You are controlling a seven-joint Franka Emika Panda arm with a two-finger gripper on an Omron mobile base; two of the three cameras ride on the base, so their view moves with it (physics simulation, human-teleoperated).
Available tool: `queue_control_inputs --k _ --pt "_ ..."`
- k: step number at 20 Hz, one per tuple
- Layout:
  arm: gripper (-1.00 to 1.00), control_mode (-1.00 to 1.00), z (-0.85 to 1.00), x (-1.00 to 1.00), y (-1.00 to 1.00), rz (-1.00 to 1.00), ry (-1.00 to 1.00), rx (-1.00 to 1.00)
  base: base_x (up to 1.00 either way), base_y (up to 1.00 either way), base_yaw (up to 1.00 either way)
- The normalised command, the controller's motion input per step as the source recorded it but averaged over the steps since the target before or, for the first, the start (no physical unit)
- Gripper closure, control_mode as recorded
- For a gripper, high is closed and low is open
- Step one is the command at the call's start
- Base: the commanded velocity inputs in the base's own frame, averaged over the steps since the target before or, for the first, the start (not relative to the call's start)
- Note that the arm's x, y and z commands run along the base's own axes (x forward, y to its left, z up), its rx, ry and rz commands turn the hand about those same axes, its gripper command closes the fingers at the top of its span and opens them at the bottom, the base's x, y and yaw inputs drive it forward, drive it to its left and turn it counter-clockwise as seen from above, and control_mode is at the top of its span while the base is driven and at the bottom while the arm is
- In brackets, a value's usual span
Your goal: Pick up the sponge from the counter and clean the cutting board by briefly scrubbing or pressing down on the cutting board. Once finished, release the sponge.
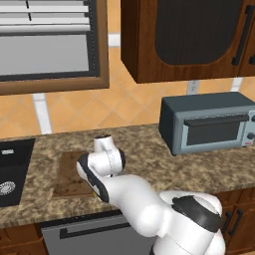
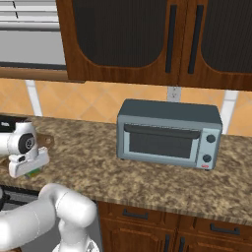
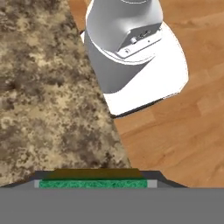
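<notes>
- Left base view: you see the long speckled brown-and-tan granite counter running across the frame, with the flat rectangular brown wooden cutting board lying on it just right of the black sink basin.
- The board's long axis runs away from you, from the counter's front edge toward the wall; the white arm's bent wrist covers its right side and near corner.
- A grey-blue toaster oven stands on the counter well to the right, under dark wooden wall cabinets. A wood-framed window with blinds hangs above the sink.
- Right base view: the pincer hangs low at the left edge over the counter's front, pointing down. Just under the white hand you can make out a sliver of the small green-and-yellow rectangular sponge; its direction cannot be told here.
- Hand view: the sponge lies across the bottom, green face toward the camera, long axis from one fingertip to the other. The pincer is narrowed onto its two ends, holding it.
- Beyond it you see granite on the left and an orange wooden floor on the right.
</notes>
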Motion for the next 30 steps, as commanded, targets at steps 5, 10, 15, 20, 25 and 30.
queue_control_inputs --k 5,10,15,20,25,30 --pt "1.00 -1.00 0.26 0.40 -0.12 0.00 -0.04 0.00 0.00 0.00 0.00" --pt "1.00 -1.00 0.00 0.56 0.00 0.02 -0.04 0.00 0.00 0.00 0.00" --pt "1.00 -1.00 -0.07 0.65 0.00 0.03 -0.03 -0.03 0.00 0.00 0.00" --pt "1.00 -1.00 0.02 0.51 0.00 0.02 -0.04 -0.01 0.00 0.00 0.00" --pt "1.00 -1.00 0.26 0.08 0.00 0.22 0.00 0.00 0.00 0.00 0.00" --pt "1.00 -1.00 0.03 0.20 0.07 0.21 0.00 0.00 0.00 0.00 0.00"
